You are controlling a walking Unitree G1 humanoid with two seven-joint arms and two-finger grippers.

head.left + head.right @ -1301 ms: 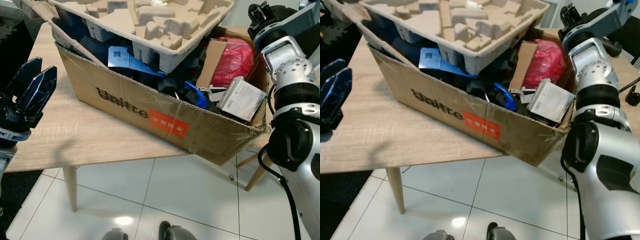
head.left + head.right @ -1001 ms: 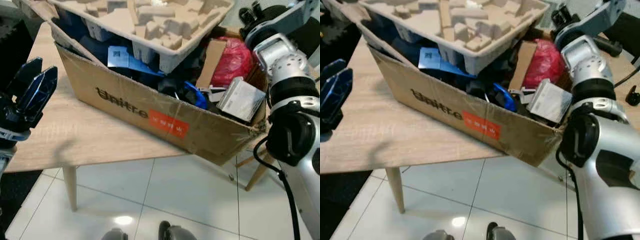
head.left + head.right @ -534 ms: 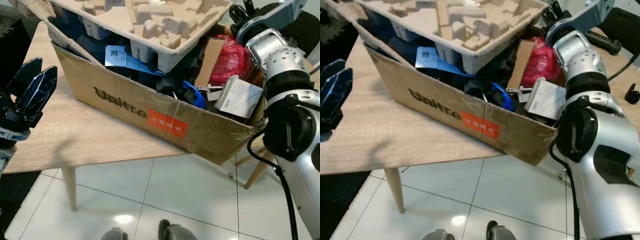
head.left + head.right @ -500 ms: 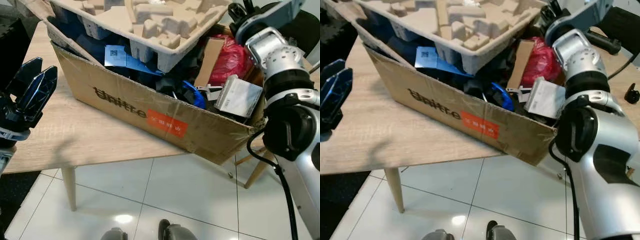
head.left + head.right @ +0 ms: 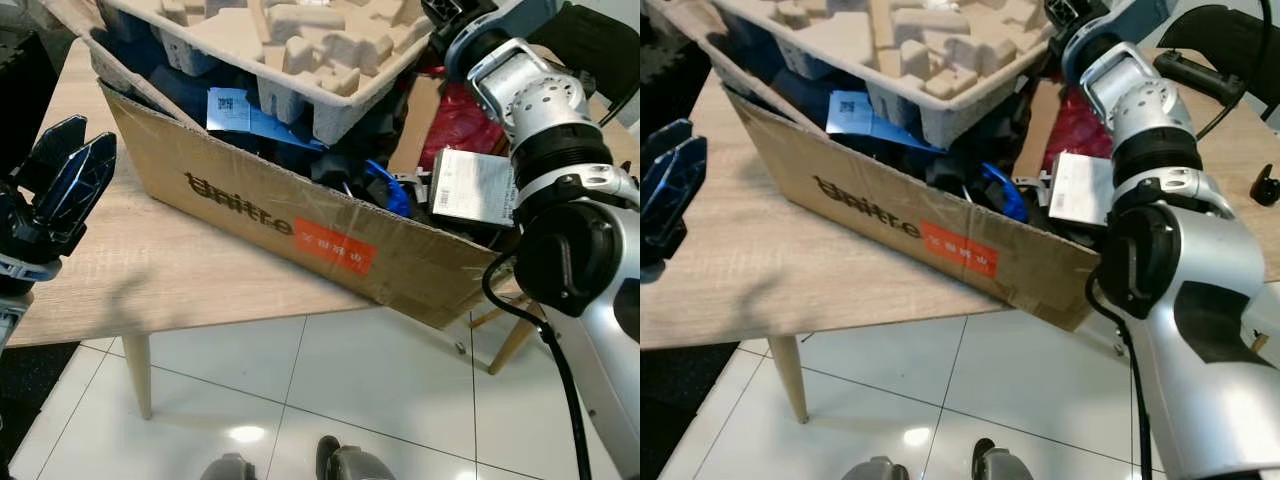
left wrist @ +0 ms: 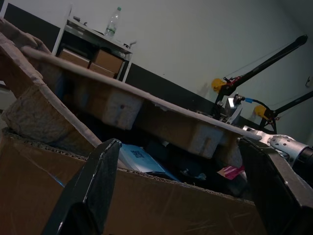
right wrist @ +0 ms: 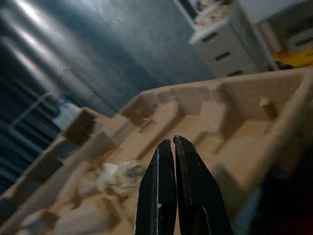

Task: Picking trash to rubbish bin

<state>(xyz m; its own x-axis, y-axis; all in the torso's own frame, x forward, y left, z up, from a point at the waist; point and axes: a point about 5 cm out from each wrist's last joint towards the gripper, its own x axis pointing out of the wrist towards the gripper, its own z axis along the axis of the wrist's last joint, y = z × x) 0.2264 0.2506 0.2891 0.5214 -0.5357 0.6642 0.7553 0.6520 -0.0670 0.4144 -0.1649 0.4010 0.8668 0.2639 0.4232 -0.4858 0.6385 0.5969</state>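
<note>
An open cardboard box (image 5: 250, 200) of trash stands on a wooden table (image 5: 120, 280). A moulded pulp tray (image 5: 300, 40) lies across its top, over blue paper (image 5: 235, 110), a red bag (image 5: 460, 115) and a white labelled carton (image 5: 470, 187). My right arm (image 5: 530, 100) reaches over the box's right end. In the right wrist view my right gripper (image 7: 169, 142) is shut with nothing in it, hovering above the pulp tray (image 7: 205, 117) near a crumpled white tissue (image 7: 117, 177). My left gripper (image 5: 60, 190) is open beside the box's left end, above the table.
The box overhangs the table's front edge. A table leg (image 5: 138, 375) stands on white floor tiles (image 5: 380, 380). The wooden table (image 5: 1240, 150) goes on to the right, with black objects on it. A dark object (image 5: 20, 90) sits at the far left.
My right arm has swung left and further over the box, bringing its gripper above the pulp tray. The white carton now stands more upright. The left gripper has stayed put.
</note>
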